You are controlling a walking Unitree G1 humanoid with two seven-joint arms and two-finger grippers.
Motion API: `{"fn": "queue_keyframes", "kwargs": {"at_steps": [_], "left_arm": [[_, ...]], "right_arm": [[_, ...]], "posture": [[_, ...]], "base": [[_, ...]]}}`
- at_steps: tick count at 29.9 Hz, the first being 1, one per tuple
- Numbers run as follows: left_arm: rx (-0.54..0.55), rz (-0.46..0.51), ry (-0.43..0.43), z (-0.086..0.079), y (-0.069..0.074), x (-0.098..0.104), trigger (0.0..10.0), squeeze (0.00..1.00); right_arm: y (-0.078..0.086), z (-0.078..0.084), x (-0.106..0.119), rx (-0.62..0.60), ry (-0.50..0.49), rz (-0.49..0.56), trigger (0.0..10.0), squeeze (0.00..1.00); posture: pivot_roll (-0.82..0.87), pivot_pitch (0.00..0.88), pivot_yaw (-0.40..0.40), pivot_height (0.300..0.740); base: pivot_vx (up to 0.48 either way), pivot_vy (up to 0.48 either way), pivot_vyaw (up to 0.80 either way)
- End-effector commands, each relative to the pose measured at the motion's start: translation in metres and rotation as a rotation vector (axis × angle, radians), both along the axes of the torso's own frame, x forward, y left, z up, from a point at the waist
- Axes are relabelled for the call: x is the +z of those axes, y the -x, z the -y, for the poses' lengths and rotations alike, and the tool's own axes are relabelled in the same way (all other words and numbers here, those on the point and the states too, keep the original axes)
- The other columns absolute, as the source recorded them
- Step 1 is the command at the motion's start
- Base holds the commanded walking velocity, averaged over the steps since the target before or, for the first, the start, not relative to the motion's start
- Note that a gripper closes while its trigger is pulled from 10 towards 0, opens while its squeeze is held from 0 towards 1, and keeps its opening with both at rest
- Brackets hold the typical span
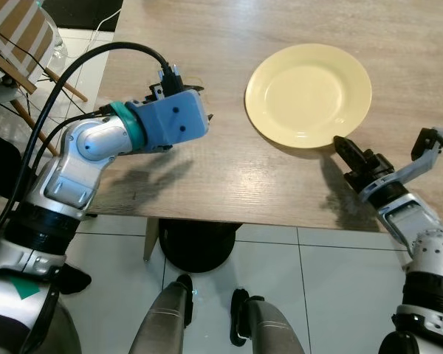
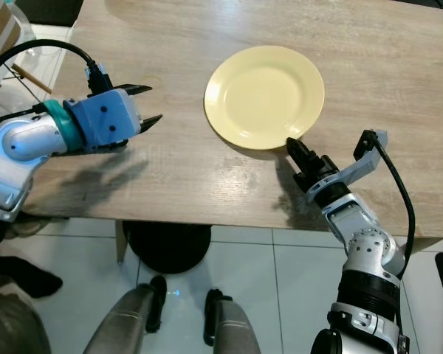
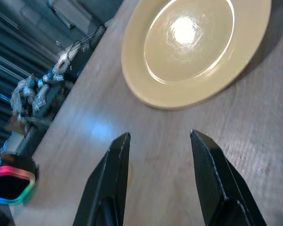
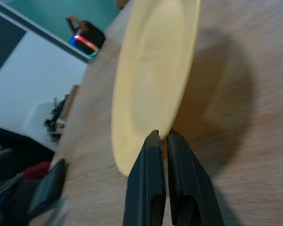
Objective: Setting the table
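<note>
Surface: wooden table [image 1: 207, 177], tiled floor being seen below.
Plate [image 1: 308, 94]: held tilted off the table, right of centre.
Right gripper [image 2: 292, 147]: fingers pressed together, gripping rim.
Left gripper [image 2: 149, 104]: fingers being held apart, empty, left of plate.
Advice: rim should be lowered slowly.
Writing: none legible.

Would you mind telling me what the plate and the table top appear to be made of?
The pale yellow plate looks like glazed ceramic, perhaps melamine: smooth, with bright glare spots in the left wrist view. The table top looks like matte light wood or wood-look laminate, with visible grain lines.
</note>
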State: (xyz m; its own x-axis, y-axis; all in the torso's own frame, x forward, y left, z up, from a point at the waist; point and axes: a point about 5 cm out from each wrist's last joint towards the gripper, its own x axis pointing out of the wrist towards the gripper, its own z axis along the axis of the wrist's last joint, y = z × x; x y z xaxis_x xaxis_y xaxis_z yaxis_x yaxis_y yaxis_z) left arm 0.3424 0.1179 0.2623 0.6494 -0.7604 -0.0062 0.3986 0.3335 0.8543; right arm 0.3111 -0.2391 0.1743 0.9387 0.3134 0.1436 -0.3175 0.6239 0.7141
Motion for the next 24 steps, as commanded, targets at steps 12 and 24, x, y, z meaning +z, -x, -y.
{"fn": "queue_keyframes", "kwargs": {"at_steps": [12,24], "left_arm": [[-0.08,0.079,-0.125,0.016,-0.014,-0.006,10.0,0.0],[-0.106,0.13,-0.139,0.021,-0.019,-0.006,10.0,0.0]], "right_arm": [[0.019,0.004,0.036,0.107,-0.077,0.208,0.0,0.0],[0.02,-0.005,0.044,0.142,-0.075,0.231,0.0,0.0]], "posture": [[0.1,0.15,0.041,0.74],[0.1,0.145,0.042,0.74]], "base": [[0.0,0.0,0.0],[0.0,0.0,0.0]]}}
